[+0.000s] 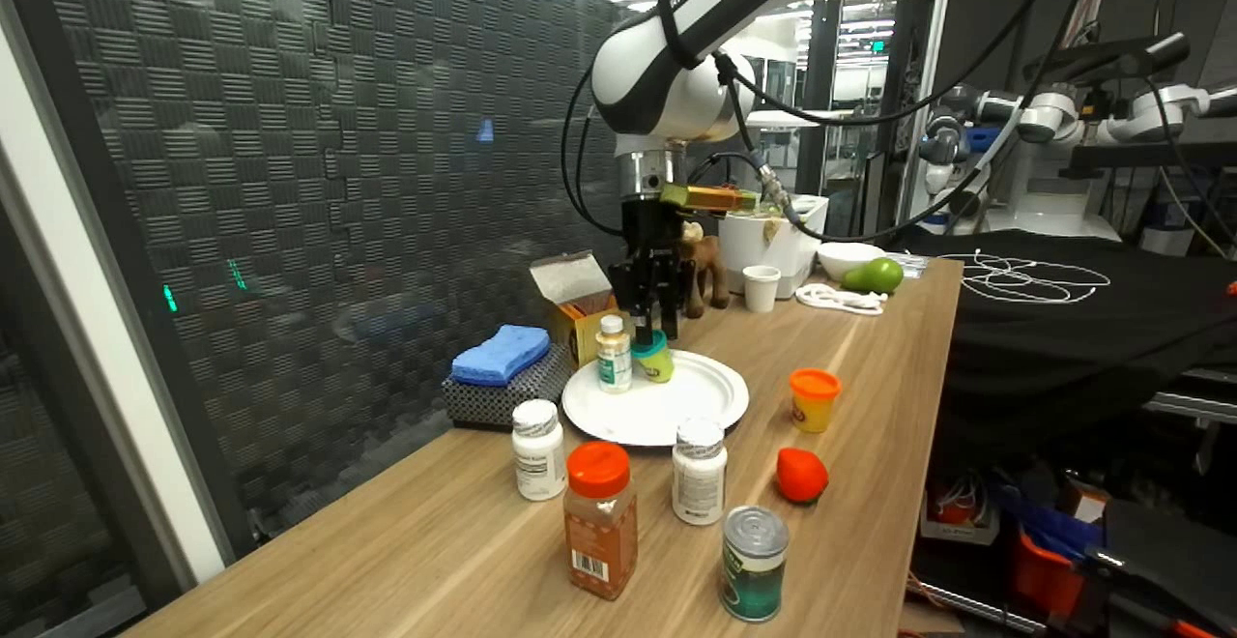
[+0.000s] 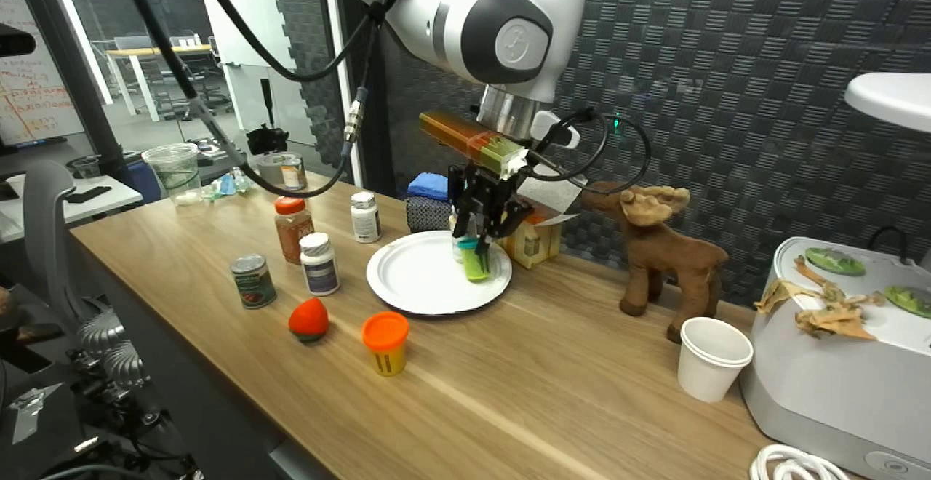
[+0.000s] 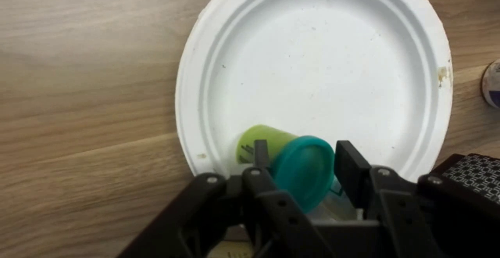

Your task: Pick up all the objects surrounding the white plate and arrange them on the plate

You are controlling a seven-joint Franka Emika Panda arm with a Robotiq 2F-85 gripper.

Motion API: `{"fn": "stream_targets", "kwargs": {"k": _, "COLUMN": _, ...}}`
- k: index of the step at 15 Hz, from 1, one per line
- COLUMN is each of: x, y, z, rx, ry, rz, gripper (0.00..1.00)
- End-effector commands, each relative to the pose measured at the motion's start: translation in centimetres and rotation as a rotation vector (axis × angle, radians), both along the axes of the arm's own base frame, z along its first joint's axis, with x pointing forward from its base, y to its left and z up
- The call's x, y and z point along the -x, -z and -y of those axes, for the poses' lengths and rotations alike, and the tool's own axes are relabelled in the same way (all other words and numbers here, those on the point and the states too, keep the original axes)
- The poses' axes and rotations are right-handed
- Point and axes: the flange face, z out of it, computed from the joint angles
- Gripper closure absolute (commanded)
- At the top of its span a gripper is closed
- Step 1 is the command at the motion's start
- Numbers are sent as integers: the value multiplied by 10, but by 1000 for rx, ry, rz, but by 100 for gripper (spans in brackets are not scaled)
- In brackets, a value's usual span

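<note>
My gripper [image 3: 300, 152] is over the white plate [image 1: 676, 420], shut on a small green jar with a teal lid [image 3: 304, 176]. The jar leans in the grip, low over the plate's edge; whether it touches the plate I cannot tell. A white-capped bottle [image 1: 614, 358] stands on the plate beside it, mostly hidden in the wrist view. Around the plate stand two white pill bottles [image 1: 538, 454], an orange-brown spice jar with a red lid [image 1: 601, 527], a green-labelled can [image 1: 754, 570], a yellow tub with an orange lid [image 1: 814, 401] and a red round piece [image 1: 801, 476].
Close behind the plate sit a patterned box [image 1: 517, 391] topped by a blue sponge [image 1: 503, 355] and an open yellow carton [image 2: 534, 240]. A toy moose [image 2: 665, 254], a paper cup [image 2: 713, 360] and a white appliance [image 2: 836, 378] stand farther along the table.
</note>
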Motion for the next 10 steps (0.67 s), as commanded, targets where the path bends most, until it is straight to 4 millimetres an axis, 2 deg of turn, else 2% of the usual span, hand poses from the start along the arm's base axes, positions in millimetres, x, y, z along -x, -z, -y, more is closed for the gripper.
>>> {"fn": "stream_targets", "kwargs": {"k": 1, "x": -6, "y": 0, "z": -1, "rx": -45, "ry": -29, "rz": -16, "gripper": 76}}
{"fn": "stream_targets", "kwargs": {"k": 6, "x": -7, "y": -13, "z": 8, "rx": -36, "ry": -19, "rz": 18, "gripper": 76}}
{"fn": "stream_targets", "kwargs": {"k": 10, "x": -10, "y": -24, "z": 23, "rx": -16, "ry": 9, "rz": 59, "gripper": 76}}
